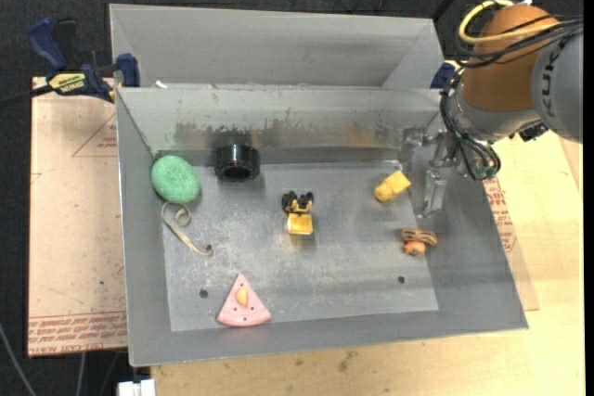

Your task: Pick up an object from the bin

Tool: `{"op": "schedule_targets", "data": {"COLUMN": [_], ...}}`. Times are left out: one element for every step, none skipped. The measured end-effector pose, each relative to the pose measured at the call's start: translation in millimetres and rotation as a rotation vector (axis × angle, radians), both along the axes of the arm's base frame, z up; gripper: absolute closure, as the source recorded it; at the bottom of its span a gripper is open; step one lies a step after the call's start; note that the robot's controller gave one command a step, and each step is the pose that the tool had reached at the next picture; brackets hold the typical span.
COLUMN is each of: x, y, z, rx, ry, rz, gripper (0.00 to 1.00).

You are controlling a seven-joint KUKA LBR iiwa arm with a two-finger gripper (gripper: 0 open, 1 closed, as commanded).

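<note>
Scanning bin (pixel 353 283) left to right | green lump (pixel 175 178) by left wall, tan loop (pixel 186 232) just below | black ring (pixel 235 160) at back wall | pink wedge (pixel 243 303) near front | yellow-black toy (pixel 299 214) mid-floor | yellow block (pixel 392 186) just left of pincer (pixel 431 204) | orange piece (pixel 418 241) just below pincer | pincer apart or together: cannot tell

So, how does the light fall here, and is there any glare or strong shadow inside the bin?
Camera view: the light is soft and comes from above. The back wall of the bin looks pale, with a dark band along its foot behind the black ring. The yellow block by the gripper casts only a faint shadow. There is no hard glare.
</note>
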State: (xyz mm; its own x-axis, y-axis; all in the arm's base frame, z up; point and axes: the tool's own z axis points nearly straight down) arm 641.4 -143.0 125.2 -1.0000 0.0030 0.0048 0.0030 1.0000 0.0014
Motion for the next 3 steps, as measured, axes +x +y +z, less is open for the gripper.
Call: {"op": "schedule_targets", "data": {"x": [2.0, 8.3, -9.8], "y": [0.3, 46.2, 69.7], "z": [5.3, -37.9, -19.7], "rx": [-0.001, -0.002, 0.002], "ry": [-0.007, -0.012, 0.007], "rz": [0.002, -0.053, -0.067], "gripper": [0.00, 0.00, 0.00]}}
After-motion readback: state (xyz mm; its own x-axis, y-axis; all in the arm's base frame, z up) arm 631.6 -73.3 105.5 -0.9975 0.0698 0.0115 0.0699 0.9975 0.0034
